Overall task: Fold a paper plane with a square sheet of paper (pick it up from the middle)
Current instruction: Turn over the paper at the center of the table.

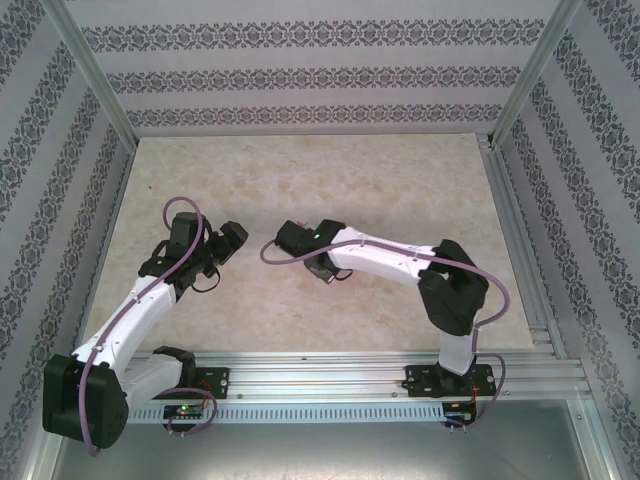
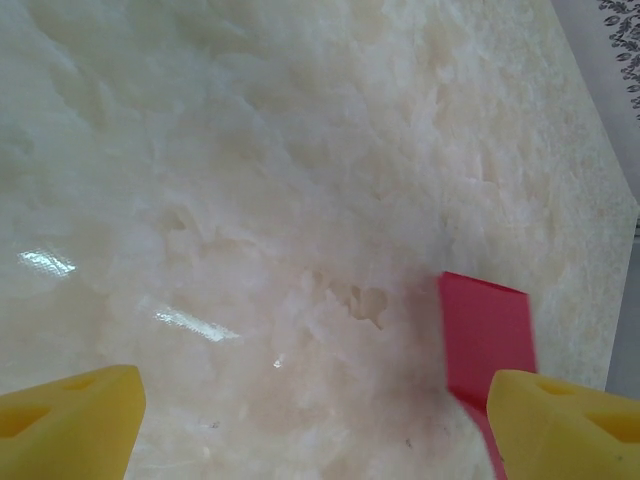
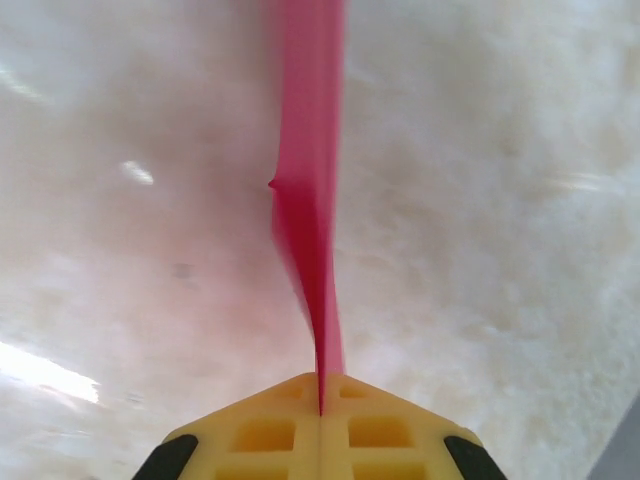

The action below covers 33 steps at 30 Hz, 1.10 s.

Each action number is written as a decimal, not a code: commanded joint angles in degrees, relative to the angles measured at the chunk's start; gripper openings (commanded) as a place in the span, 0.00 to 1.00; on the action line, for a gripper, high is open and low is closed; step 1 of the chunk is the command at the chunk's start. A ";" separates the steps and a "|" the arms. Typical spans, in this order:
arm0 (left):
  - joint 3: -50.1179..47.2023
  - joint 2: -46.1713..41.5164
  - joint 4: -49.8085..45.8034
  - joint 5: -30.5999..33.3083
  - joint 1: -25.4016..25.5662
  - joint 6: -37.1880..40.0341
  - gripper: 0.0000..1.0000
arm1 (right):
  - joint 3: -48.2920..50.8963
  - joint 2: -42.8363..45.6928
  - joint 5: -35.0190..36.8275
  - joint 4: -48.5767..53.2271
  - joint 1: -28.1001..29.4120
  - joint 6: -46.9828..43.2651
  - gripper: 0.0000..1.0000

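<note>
1 blurred paper, right hand pinching

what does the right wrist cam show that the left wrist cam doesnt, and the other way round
Right wrist view: the right end effector shut on the red paper, which is seen edge-on as a thin strip running up and away from it.
Left wrist view: the left end effector open wide, a flat face and square corner of the paper next to one yellow finger, and a bit of patterned wall at the top right corner.
Both: the red paper, yellow fingers and the pale marbled table.
</note>
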<state>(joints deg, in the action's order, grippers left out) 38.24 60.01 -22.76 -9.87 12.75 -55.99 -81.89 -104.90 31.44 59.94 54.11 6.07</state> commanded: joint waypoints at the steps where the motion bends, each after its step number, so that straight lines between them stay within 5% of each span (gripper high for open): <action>1: -0.45 -0.93 1.72 -0.75 -0.63 -0.66 0.90 | 2.32 4.33 8.30 2.38 -4.29 -1.48 0.02; 13: -0.18 -2.15 0.53 -0.20 -1.49 0.68 0.90 | -3.60 -10.11 8.68 6.02 2.31 -1.18 0.04; 20: -1.21 -3.34 0.61 -0.56 -3.28 0.48 0.90 | -6.77 -12.70 1.85 4.76 6.80 1.44 0.12; 29: -0.89 -2.02 2.87 -3.88 -3.58 1.13 0.90 | -5.43 -4.03 -9.98 -0.57 6.84 4.63 0.56; 33: 0.69 1.00 6.56 -9.58 -3.34 3.58 0.90 | 2.30 6.76 -12.66 -7.21 4.86 7.36 0.58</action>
<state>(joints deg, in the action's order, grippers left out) 37.45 59.13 -20.91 -14.61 9.76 -55.22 -83.85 -106.85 22.28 58.26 60.82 9.82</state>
